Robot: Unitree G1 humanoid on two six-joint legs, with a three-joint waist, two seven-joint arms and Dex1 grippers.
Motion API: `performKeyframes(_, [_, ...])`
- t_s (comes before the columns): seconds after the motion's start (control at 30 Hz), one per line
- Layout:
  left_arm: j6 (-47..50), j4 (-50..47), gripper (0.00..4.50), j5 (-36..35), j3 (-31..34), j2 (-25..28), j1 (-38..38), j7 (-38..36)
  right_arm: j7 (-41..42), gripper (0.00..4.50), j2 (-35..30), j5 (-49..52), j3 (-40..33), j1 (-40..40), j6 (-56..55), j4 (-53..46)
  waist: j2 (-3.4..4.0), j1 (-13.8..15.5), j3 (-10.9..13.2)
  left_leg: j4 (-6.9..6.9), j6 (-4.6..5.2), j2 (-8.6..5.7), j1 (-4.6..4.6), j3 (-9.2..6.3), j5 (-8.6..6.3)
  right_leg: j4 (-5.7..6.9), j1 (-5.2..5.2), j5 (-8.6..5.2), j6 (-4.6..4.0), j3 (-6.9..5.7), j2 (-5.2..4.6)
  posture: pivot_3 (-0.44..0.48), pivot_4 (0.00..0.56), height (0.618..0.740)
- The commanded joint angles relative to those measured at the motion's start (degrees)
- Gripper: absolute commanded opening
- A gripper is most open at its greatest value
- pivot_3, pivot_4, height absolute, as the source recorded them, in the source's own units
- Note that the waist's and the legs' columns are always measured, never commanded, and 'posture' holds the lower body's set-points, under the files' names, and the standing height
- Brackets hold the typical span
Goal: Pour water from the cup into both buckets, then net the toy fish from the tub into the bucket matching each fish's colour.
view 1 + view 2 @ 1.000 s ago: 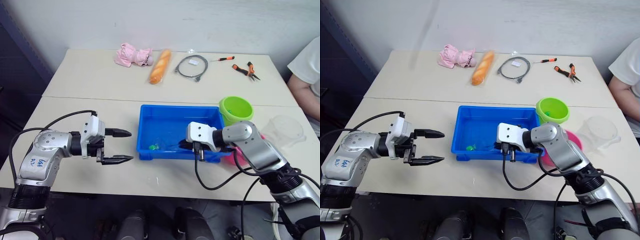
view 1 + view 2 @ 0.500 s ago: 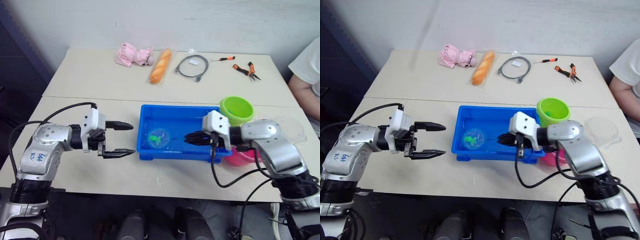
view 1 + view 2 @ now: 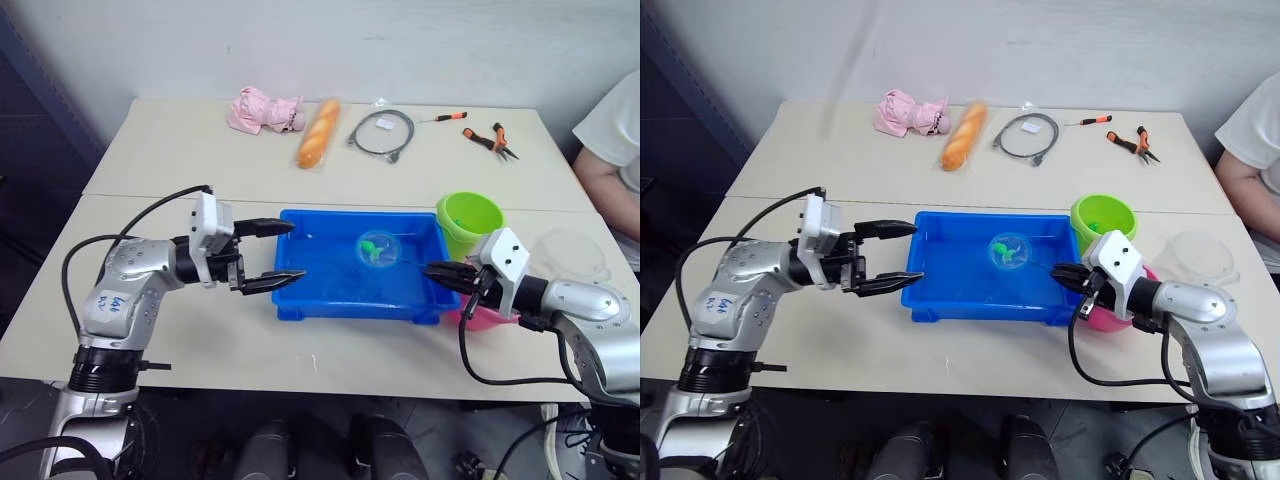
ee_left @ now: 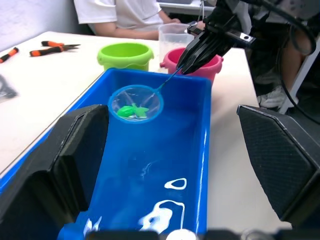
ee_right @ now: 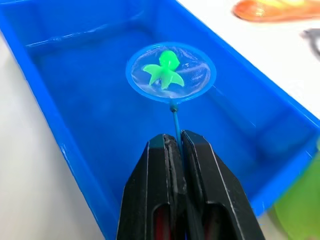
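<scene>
Net point(image 3: 377, 249) handle runs level from the clenched jaws of the right gripper point(image 3: 440, 274), round blue-rimmed mesh hoop pointing toward robot's left, above the tub point(image 3: 300, 300), green toy fish point(image 5: 163, 71) inside. Left gripper point(image 3: 285, 251) jaws spread wide at tub's left rim. Lime green bucket point(image 3: 468, 221) and pink bucket point(image 3: 1110, 318) near hoop; clear cup point(image 3: 572, 256) further right on desk point(image 3: 200, 160).

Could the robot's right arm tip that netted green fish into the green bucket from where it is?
Probably yes. The right gripper is shut on the net handle, with the green fish lying in the hoop above the tub. The green bucket stands just past the tub's corner, open-topped, and nothing stands between.
</scene>
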Motion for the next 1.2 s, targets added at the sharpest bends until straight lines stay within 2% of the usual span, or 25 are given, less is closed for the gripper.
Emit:
performKeyframes(0.03, [-0.2, -0.4, 4.39, -0.5, 0.2, -1.3, -1.9, 1.6, -2.8, 0.00, 0.1, 3.6, -5.9, 0.9, 0.9, -5.1, 0.00, 0.0, 0.0, 0.00, 0.00, 0.01, 0.01, -0.01, 0.00, -0.01, 0.00, 0.00, 0.00, 0.00, 0.01, 0.000, 0.150, 0.740])
performKeyframes(0.2, [-1.5, 1.7, 4.39, -0.5, 0.6, -4.2, -4.2, 3.2, -5.6, 0.00, 0.3, 10.5, -17.0, 4.3, 4.4, -7.5, 0.00, 1.0, 0.0, 0.00, -0.01, 0.01, 0.01, -0.03, 0.00, -0.02, 0.02, 0.00, 0.00, -0.01, 0.01, 0.000, 0.150, 0.740])
performKeyframes(0.3, [-1.4, 2.8, 4.39, -1.3, 1.0, -5.5, -5.4, 3.7, -5.4, 0.00, -2.3, 8.3, -19.6, 5.7, 1.9, -5.2, 0.00, 1.2, 0.0, 0.00, 0.01, -0.02, 0.01, -0.02, -0.01, -0.06, 0.04, 0.02, 0.03, 0.00, 0.01, 0.000, 0.150, 0.740])
performKeyframes(0.37, [-1.2, 3.5, 4.39, -1.5, 0.7, -7.2, -6.7, 4.5, -8.5, 0.00, -3.4, 2.8, -21.5, 5.4, -4.7, 0.1, 0.00, 1.3, 0.0, 0.01, 0.02, -0.01, 0.01, -0.01, -0.01, -0.07, 0.04, 0.02, 0.03, 0.00, 0.01, 0.000, 0.150, 0.740])
performKeyframes(0.53, [1.0, 2.7, 4.39, -3.7, 1.6, -10.6, -9.4, 7.3, -14.5, 0.00, -5.2, -9.3, -18.4, 4.7, -19.2, 11.3, 0.00, 1.2, 0.0, 0.01, 0.07, -0.09, 0.00, 0.03, 0.02, -0.08, 0.05, 0.04, 0.08, 0.04, 0.01, 0.000, 0.150, 0.740])
performKeyframes(0.73, [1.2, 2.0, 4.39, -2.5, 0.5, -9.9, -8.6, 6.9, -21.4, 0.00, -7.2, -21.5, -12.2, 3.5, -31.6, 21.1, 0.00, 0.7, 0.0, -0.04, -0.07, -0.04, 0.11, 0.16, 0.14, -0.04, 0.04, 0.04, 0.08, 0.13, 0.09, 0.000, 0.150, 0.740])
performKeyframes(0.97, [1.9, 0.8, 4.39, -2.6, -0.2, -9.9, -7.3, 7.8, -33.0, 0.00, -9.0, -35.0, -7.1, 3.3, -42.4, 25.1, 0.01, 0.7, 0.0, -0.02, -0.12, -0.02, 0.12, 0.15, 0.20, -0.08, 0.04, 0.04, 0.08, 0.16, 0.09, 0.000, 0.150, 0.740])
performKeyframes(1.2, [2.4, 1.0, 4.39, -2.7, -0.9, -9.9, -7.0, 7.6, -39.5, 0.00, -11.7, -45.4, -2.1, 3.8, -47.4, 26.5, 0.01, 0.7, 0.0, -0.01, -0.14, -0.03, 0.12, 0.14, 0.21, -0.09, 0.04, 0.04, 0.07, 0.16, 0.08, 0.000, 0.150, 0.740])
